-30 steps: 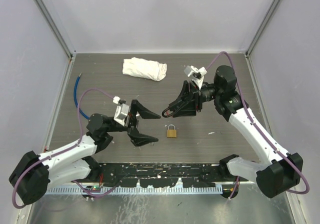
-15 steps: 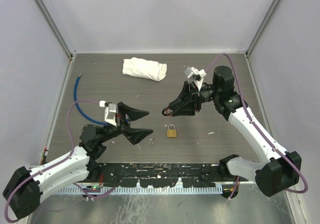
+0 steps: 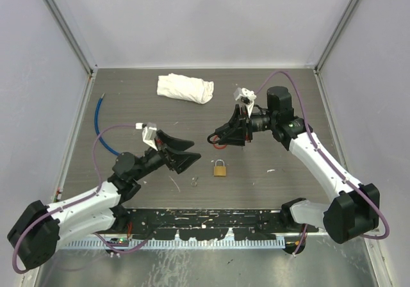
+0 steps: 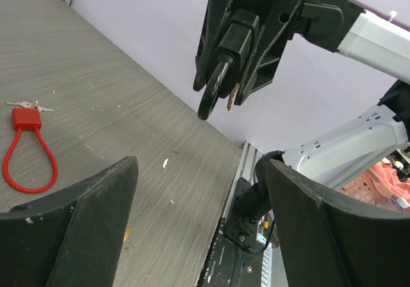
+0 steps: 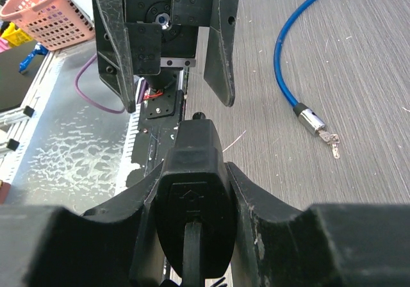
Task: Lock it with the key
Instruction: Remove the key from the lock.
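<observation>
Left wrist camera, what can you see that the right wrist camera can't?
Of the two wrist views, only the left shows the red cable lock, lying on the table with small keys at its end. Of the two wrist views, only the right shows the blue cable, with its metal end and little keys. Both views show the open left pincer, the right pincer shut on the black padlock, and the grey table.
</observation>
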`<action>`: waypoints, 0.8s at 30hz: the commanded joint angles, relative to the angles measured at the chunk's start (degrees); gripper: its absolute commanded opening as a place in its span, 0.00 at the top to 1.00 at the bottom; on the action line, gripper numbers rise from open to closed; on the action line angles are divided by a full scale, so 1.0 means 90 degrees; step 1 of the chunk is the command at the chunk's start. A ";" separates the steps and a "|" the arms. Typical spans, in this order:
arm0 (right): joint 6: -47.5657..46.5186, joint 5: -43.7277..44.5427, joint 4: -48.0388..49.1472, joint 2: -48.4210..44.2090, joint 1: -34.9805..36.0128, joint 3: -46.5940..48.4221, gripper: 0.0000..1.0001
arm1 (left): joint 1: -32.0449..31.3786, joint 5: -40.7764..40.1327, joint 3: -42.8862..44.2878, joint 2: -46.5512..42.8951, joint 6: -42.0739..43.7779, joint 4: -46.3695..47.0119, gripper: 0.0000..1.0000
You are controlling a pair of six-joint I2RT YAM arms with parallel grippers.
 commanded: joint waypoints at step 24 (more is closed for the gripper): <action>-0.0144 -0.0286 0.0298 0.0057 -0.0029 0.0137 0.99 | -0.0748 -0.0884 0.1555 0.1692 0.0738 0.0444 0.61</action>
